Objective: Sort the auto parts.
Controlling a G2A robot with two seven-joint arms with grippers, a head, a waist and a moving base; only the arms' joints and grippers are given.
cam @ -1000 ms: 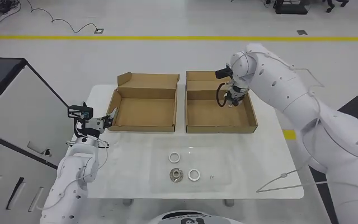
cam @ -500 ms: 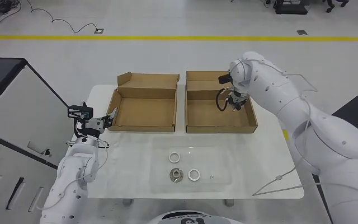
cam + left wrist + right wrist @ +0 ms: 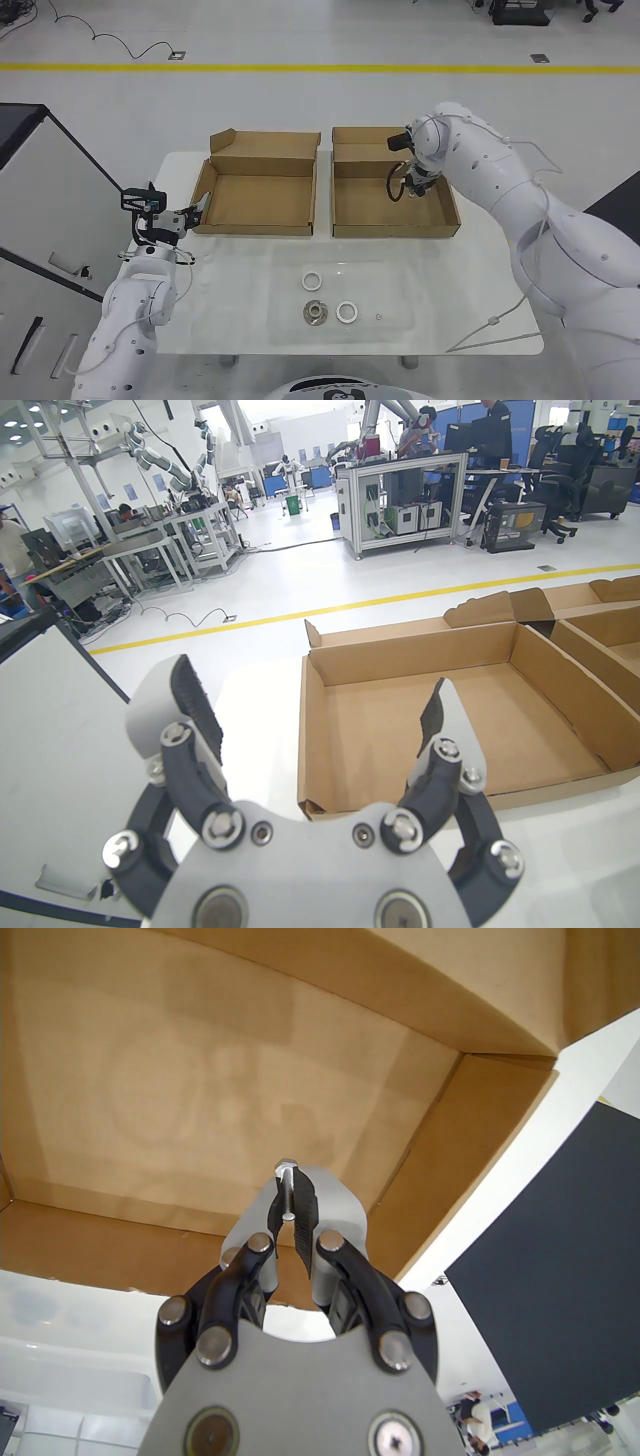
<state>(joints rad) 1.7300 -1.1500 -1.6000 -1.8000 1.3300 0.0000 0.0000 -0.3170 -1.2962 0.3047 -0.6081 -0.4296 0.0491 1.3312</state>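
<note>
- While my right fingers (image 3: pixel 305 1213) are closed narrowly on a small silver bolt (image 3: pixel 286 1188), gripping its threaded shaft, its hex head pokes out past the fingertips toward the cardboard floor below.
- That bolt hangs inside the right-hand box (image 3: pixel 360 205), toward the box's 3 o'clock side; I cannot tell if it touches the bottom.
- Just beside that box, at its 9 o'clock, sits the left-hand box (image 3: pixel 260 195), both with flaps open at 12 o'clock.
- Toward the table's (image 3: pixel 470 300) 6 o'clock edge lie two white rings (image 3: pixel 312 281) (image 3: pixel 347 312) and a grey metal hub (image 3: pixel 314 312), close together.
- My left fingers (image 3: pixel 192 695) are spread wide and hold nothing, at the table's 9 o'clock edge, pointing at the left-hand box.
</note>
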